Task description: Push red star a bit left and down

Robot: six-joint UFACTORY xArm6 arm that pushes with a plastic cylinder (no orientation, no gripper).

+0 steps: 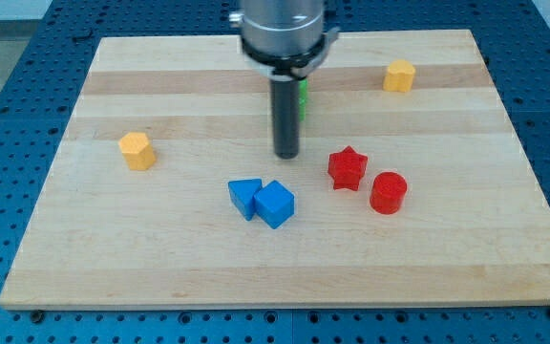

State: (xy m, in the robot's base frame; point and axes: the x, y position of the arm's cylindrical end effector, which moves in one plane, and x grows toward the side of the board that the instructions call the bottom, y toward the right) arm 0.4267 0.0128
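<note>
The red star lies on the wooden board, right of centre. A red cylinder sits just to its lower right, close beside it. My tip is to the star's left and slightly above it, with a gap between them. Two blue blocks lie below my tip, touching each other: a blue triangular block and a blue cube.
A yellow hexagonal block sits at the view's left. Another yellow block sits at the top right. A green block is mostly hidden behind the rod. The board's edges border a blue perforated table.
</note>
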